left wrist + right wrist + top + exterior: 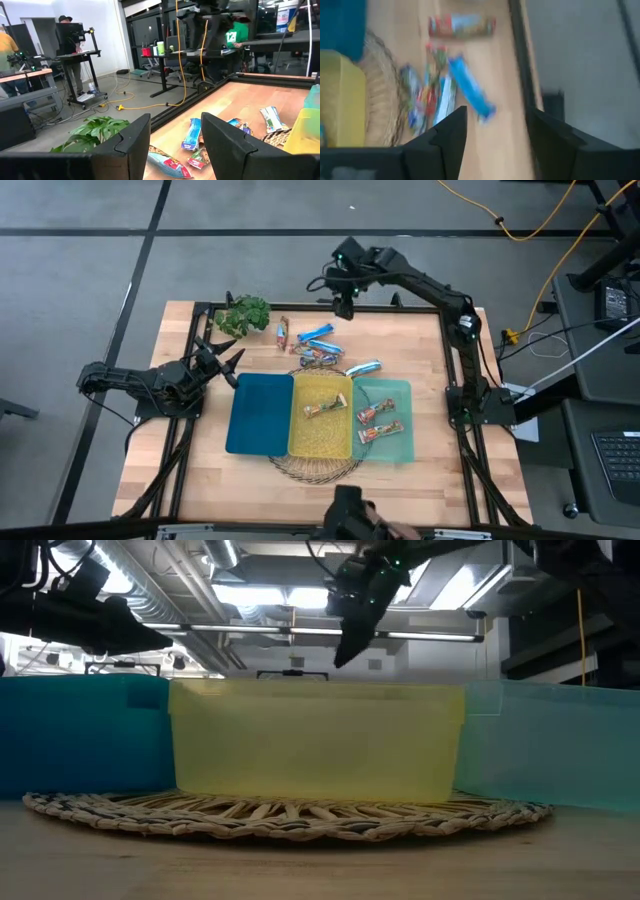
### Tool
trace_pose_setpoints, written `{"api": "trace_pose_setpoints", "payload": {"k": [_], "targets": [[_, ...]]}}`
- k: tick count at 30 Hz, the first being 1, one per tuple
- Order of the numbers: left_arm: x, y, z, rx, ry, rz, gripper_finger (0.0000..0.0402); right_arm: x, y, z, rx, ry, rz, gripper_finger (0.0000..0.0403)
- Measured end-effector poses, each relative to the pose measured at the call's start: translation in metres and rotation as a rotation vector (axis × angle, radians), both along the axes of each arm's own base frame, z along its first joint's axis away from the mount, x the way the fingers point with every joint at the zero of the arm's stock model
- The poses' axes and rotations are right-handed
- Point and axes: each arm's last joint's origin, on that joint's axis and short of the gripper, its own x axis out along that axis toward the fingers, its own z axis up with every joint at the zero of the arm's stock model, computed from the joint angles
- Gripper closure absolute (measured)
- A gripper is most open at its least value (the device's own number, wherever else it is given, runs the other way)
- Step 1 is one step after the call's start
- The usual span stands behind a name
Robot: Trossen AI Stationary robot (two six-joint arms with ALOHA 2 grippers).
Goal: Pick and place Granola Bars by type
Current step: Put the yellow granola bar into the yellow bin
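Observation:
Several loose granola bars lie flat on the far half of the table: a red-brown one [283,332], a blue one [318,333], a mixed cluster [318,355] and a blue-white one [363,367]. One bar [325,409] lies in the yellow tray [305,442], and two bars [372,414] lie in the teal tray [400,392]. My right gripper [345,305] hangs open above the table's far edge, over the blue bar [470,90]. My left gripper [225,358] waits open near the table's left side, beside the blue tray [260,415], facing the bars [192,134].
A green leafy plant [243,313] stands at the far left corner, close to my left gripper. The three trays sit side by side on a woven mat [290,812]. A black frame rail [520,60] runs along the far edge. People stand in the room beyond the table.

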Motion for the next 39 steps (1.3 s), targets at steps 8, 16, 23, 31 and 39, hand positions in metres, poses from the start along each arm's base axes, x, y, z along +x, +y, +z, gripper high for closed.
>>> {"api": "trace_pose_setpoints", "payload": {"k": [8, 16, 23, 31, 39], "targets": [[0.000, 0.000, 0.000, 0.000, 0.000, 0.000, 0.0233, 0.004, -0.019, -0.006, -0.091, -0.156, 0.190, 0.0198], [0.000, 0.000, 0.000, 0.000, 0.000, -0.002, 0.0233, 0.010, -0.021, -0.039, -0.085, -0.180, 0.248, 0.0147], [0.000, 0.000, 0.000, 0.000, 0.000, -0.003, 0.0233, 0.011, -0.013, -0.070, -0.048, -0.065, 0.155, 0.0093], [0.000, 0.000, 0.000, 0.000, 0.000, -0.004, 0.0233, 0.014, 0.003, -0.107, -0.043, -0.006, 0.168, 0.0099], [0.000, 0.000, 0.000, 0.000, 0.000, -0.003, 0.0233, 0.006, 0.015, -0.131, 0.074, 0.090, 0.083, 0.0109]]}}
